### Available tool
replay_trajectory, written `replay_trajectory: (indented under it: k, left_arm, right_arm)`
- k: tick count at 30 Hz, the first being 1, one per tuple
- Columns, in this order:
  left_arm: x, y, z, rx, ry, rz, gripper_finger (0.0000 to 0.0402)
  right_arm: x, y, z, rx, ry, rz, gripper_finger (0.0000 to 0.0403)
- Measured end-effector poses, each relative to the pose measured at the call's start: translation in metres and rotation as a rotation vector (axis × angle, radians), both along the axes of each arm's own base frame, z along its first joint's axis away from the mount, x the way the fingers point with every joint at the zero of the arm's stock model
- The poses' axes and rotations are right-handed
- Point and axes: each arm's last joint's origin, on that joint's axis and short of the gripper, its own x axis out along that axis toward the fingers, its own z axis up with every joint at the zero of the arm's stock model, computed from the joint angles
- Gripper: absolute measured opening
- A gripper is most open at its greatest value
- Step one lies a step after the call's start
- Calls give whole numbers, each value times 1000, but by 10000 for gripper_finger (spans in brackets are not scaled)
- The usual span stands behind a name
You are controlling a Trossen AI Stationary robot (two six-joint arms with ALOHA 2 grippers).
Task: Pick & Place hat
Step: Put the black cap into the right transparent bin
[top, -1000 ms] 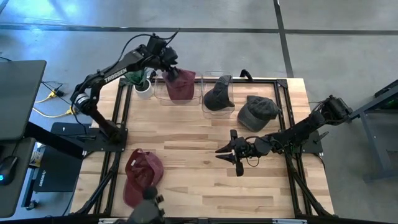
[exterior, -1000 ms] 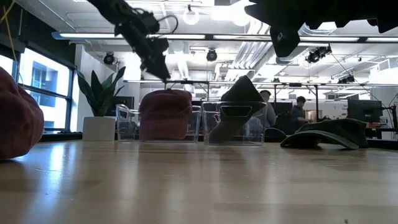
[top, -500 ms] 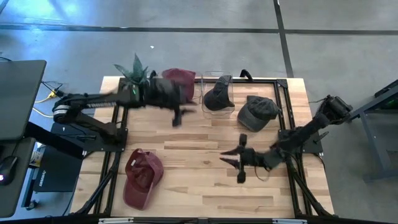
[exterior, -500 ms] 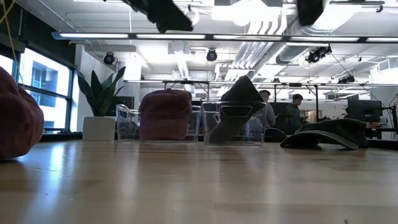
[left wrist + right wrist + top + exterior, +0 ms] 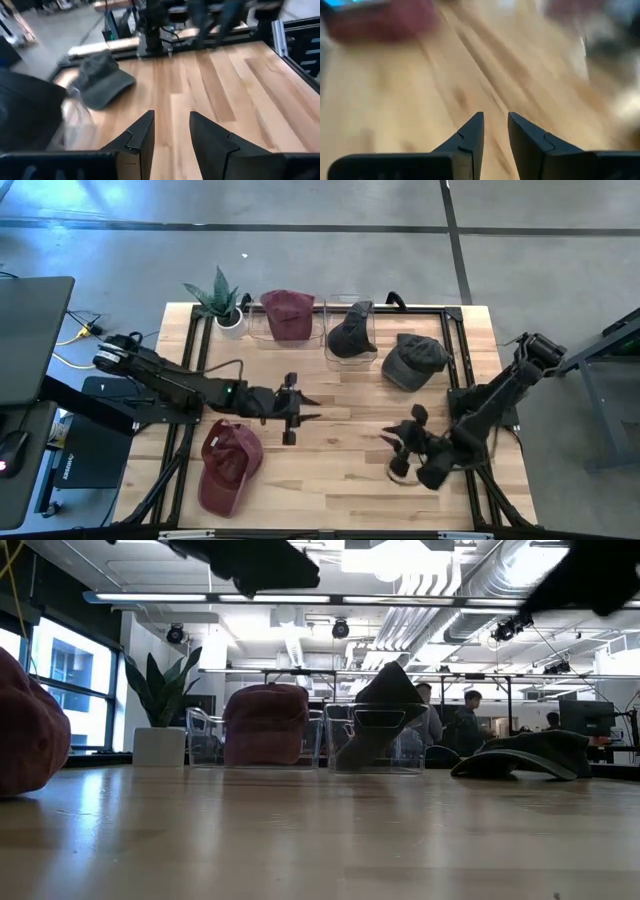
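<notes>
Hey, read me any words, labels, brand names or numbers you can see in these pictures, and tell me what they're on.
None can be read. The left arm shows no legible lettering from above. The hats bear no visible logo. Anything in the room behind the table is too small to read.

Scene bright, evenly lit. Low view: ceiling light strips (image 5: 340, 602) glare white; window (image 5: 55, 680) adds daylight; arms overhead read as dark silhouettes; bench (image 5: 320, 840) near edge soft, out of focus. High view sharp, shadows faint. Right wrist view heavily motion-blurred, wood grain streaked. Left wrist view mildly blurred toward far edge.
</notes>
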Motion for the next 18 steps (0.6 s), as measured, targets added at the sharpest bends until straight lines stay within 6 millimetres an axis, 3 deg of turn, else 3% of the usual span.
replay_trajectory:
  k: [4, 8, 14, 18]
  left_arm:
    - [8, 2, -15, -63, 46, 39, 114]
    - [11, 9, -20, -101, 63, 69, 114]
    - [11, 17, -25, -108, 116, 64, 114]
    - [10, 18, -27, -97, 139, 76, 114]
  right_arm:
    - [-6, -34, -18, 89, 299, -155, 99]
    - [-8, -66, -32, 30, 517, -240, 146]
    - [-10, -109, -66, -213, 595, -250, 229]
    - [-8, -129, -87, -315, 566, -222, 239]
